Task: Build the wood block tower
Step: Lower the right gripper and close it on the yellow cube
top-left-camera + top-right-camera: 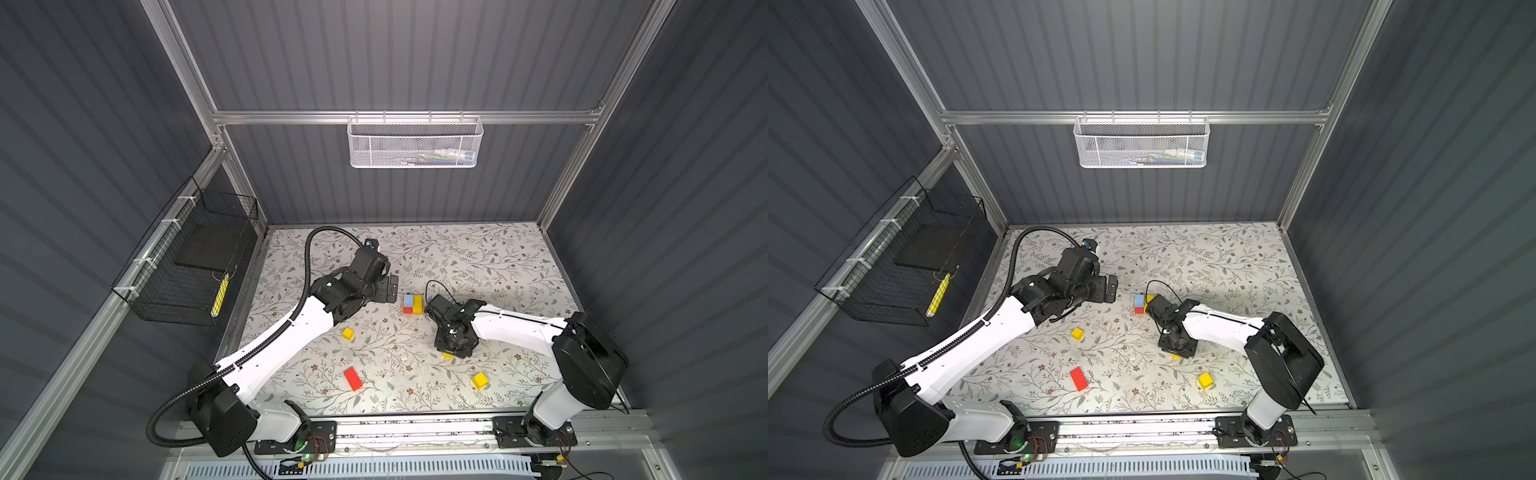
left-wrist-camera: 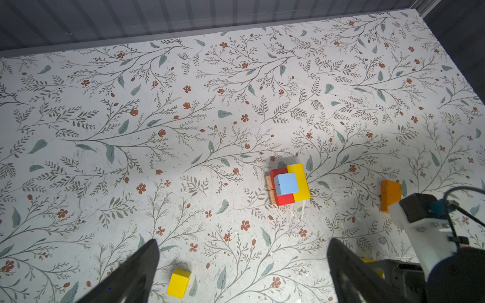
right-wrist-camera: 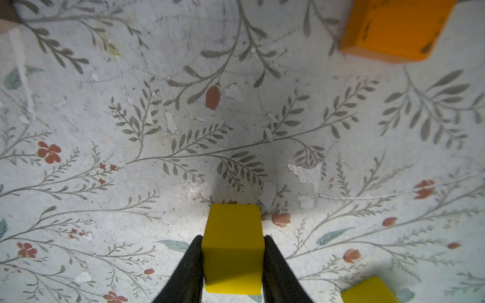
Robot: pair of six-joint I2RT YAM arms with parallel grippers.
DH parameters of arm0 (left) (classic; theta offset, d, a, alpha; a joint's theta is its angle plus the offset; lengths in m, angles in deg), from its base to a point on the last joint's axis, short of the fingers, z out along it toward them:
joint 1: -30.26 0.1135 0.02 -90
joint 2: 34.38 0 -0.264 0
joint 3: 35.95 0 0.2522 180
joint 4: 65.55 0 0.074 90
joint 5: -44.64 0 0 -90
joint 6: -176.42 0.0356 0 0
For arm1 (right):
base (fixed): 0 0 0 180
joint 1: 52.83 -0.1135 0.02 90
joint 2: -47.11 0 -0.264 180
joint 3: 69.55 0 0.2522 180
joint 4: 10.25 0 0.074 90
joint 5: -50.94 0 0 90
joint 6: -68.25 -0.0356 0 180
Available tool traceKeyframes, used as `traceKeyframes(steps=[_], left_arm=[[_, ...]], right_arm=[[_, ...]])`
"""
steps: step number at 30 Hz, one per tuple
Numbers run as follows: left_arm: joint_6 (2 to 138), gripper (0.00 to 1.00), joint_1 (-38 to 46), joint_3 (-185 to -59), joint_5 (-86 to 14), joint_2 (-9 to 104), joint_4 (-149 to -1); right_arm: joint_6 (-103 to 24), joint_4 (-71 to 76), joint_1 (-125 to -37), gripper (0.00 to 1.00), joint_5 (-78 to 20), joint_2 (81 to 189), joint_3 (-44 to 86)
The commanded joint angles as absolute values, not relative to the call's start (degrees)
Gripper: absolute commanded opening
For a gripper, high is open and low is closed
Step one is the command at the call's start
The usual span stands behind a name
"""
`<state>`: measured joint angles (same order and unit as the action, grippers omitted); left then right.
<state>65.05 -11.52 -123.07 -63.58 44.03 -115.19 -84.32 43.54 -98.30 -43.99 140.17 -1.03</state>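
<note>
On the flower-patterned desk [image 1: 457, 257] in the grey-walled cell, our right jaws press both sides of a yellow block [image 3: 233, 249], and our left jaws stand spread wide above the desk. Just past the right jaws lies an orange brick [image 3: 393, 28]. The tower [image 1: 412, 304], topped by a light-blue cube [image 2: 286, 183], stands mid-desk between our arms, with a red brick [image 1: 353, 378], a yellow cube [image 1: 348, 333] and a second yellow cube [image 1: 480, 380] loose nearer the front.
</note>
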Motion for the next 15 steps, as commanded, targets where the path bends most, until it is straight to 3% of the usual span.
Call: traceKeyframes(steps=[1,6,15], left_arm=[[65.0,1.00,-11.1,-123.5,-63.5,44.5,-114.8],[65.0,1.00,-11.0,-123.8,-63.3,45.0,-115.0],[65.4,1.00,-10.3,-123.4,-63.0,45.6,-114.7]], right_arm=[[-84.0,44.4,-98.3,0.28,-44.4,140.7,-1.3],[-82.8,44.9,-98.2,0.21,-44.5,141.0,-0.4],[-73.2,50.6,-96.3,0.21,-47.2,142.4,9.2]])
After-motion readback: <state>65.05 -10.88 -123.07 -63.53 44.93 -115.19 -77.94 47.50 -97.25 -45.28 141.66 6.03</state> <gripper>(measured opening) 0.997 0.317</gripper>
